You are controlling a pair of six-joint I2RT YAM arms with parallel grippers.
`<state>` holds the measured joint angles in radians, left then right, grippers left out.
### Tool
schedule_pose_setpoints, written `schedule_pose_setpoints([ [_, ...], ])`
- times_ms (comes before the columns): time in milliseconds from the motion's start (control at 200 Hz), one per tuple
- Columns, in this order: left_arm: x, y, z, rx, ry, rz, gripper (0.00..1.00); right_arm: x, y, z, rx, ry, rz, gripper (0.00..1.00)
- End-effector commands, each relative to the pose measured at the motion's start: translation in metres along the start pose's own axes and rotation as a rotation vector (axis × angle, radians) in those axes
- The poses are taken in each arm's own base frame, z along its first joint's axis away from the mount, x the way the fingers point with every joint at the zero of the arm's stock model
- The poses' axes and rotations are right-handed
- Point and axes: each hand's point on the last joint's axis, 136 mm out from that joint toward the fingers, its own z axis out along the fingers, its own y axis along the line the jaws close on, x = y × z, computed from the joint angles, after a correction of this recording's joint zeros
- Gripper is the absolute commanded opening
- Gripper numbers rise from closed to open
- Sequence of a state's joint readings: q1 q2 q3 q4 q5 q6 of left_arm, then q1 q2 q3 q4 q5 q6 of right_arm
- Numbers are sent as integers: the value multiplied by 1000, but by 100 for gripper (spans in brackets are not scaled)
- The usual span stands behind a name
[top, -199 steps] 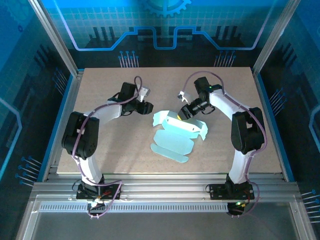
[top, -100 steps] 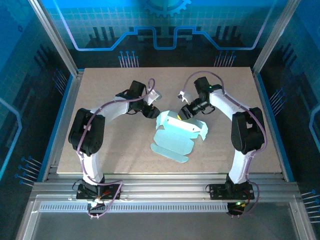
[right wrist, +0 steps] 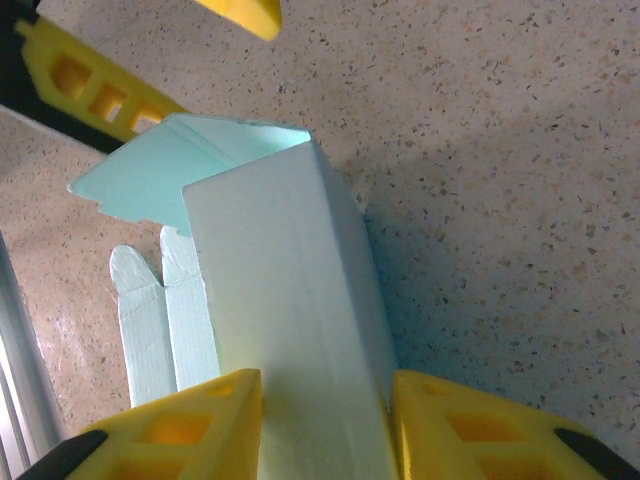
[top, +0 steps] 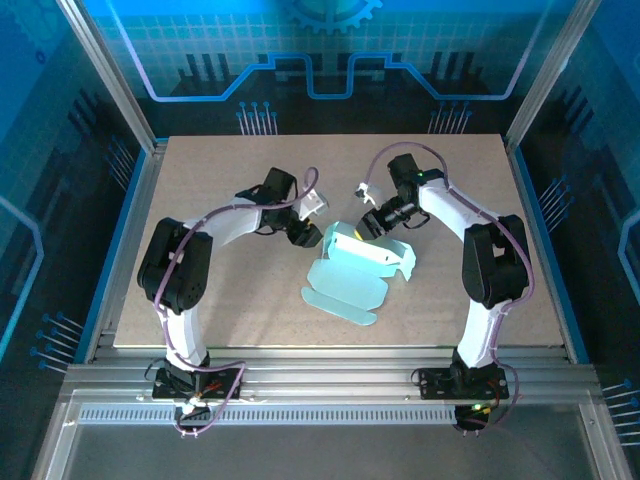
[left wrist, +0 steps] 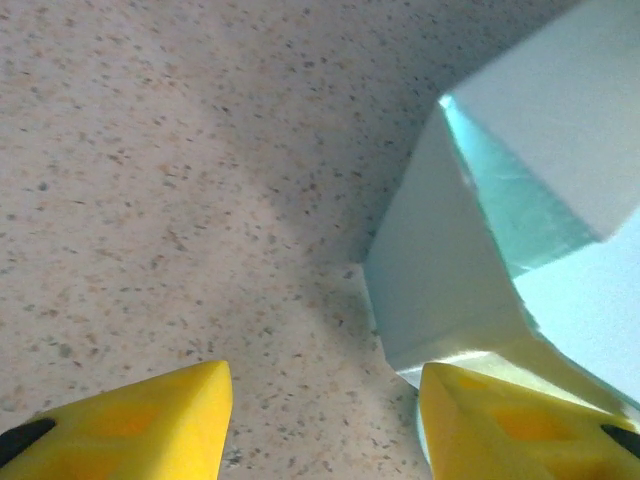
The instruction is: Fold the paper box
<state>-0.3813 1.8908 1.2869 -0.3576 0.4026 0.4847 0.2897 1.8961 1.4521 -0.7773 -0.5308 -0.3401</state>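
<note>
Right now the right gripper (right wrist: 325, 400) pinches an upright panel of the paper box (right wrist: 280, 290), with a yellow finger pressed to each side of it at the bottom of the right wrist view. Beyond that panel the mint-blue card folds over into a raised flap towards the upper left of the frame, and two rounded tabs lie flat at the lower left. The left gripper (left wrist: 320, 400) is about half open, its yellow fingers (left wrist: 150, 410) low in the left wrist view; the right-hand one sits just beside a standing corner of the box, and whether they touch I cannot tell. Seen from the top view, both grippers meet just above the middle of the frame at the box's far edge, and the rest of the sheet lies flat on the speckled table (top: 230, 300) below them
</note>
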Motion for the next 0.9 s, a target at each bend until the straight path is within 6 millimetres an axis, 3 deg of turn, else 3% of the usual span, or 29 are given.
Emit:
schedule_pose_setpoints([
  [0,-10,-19,-9,43,-40,75,53,14,0,7,21,62,20,38],
  [145,-11,-27,-7,52,-40,78,52,15,0,7,21,63,23,38],
  [610,-18,-44,-3,52,-75,37,34,17,2,10,6,61,20,38],
  [896,-12,-50,4,39,-76,3,29,19,4,12,-10,67,27,38],
])
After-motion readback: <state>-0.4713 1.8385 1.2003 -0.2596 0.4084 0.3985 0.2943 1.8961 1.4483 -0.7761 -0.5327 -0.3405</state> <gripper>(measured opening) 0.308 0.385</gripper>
